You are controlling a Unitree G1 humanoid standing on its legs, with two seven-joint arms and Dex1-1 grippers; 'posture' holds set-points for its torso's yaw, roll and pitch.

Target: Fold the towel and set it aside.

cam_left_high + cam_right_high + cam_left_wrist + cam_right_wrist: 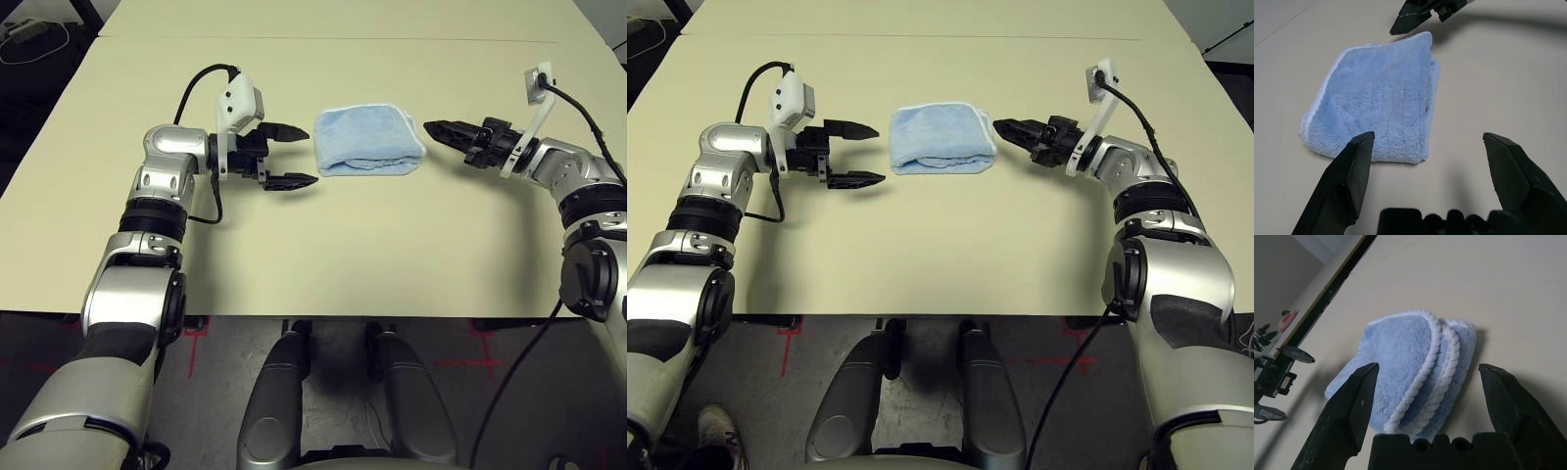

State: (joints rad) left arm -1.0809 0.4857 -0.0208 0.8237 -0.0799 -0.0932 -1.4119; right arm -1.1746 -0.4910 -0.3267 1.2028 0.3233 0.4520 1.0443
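Left eye view puts the towel (369, 141) above the centre of the frame, lying on the table (323, 259) as a compact folded bundle with its white-edged layers stacked at the right end. The left gripper (291, 155) just to its left and the right gripper (443, 130) just to its right both stand wide open, holding nothing. Folding looks done; setting aside seems next, which calls for one gripper to pinch all layers together.

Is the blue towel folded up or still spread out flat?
Folded. The towel lies as a small thick bundle on the table, with several white-edged layers stacked at one end.
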